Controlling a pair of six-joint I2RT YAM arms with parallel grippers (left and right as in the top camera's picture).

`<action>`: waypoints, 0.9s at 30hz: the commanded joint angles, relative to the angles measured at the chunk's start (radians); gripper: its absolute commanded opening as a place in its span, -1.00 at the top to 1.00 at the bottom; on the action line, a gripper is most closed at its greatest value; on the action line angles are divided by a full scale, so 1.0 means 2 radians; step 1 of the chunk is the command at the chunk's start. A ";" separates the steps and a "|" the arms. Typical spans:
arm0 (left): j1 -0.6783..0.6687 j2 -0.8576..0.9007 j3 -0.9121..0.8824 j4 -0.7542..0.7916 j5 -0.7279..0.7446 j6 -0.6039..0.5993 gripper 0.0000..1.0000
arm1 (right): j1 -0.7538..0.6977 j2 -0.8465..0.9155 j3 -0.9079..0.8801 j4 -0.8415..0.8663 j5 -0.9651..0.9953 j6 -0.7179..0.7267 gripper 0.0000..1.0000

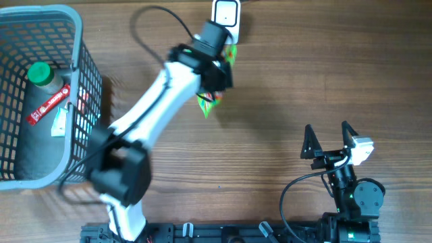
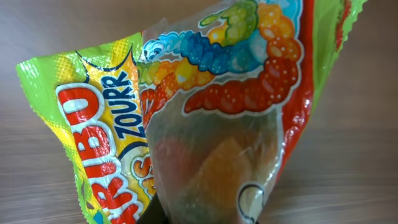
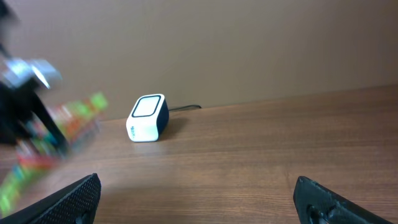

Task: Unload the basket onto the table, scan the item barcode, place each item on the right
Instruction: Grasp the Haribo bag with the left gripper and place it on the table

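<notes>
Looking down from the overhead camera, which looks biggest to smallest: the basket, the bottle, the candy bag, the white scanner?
1. basket
2. candy bag, partly hidden by the left arm
3. scanner
4. bottle

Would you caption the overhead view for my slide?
Left end effector grips a green plastic candy bag near the white boxy scanner; right end effector open.
</notes>
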 commanded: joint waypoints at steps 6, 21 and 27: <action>-0.082 0.104 0.006 -0.010 -0.056 0.014 -0.14 | 0.002 -0.001 -0.001 0.002 0.003 -0.007 -0.99; 0.137 -0.327 0.155 -0.109 -0.228 0.105 -1.00 | 0.002 -0.001 -0.001 0.002 0.003 -0.007 -0.99; 0.484 -0.290 0.145 -0.172 -0.100 -0.021 -1.00 | 0.002 -0.001 -0.001 0.002 0.003 -0.006 -0.98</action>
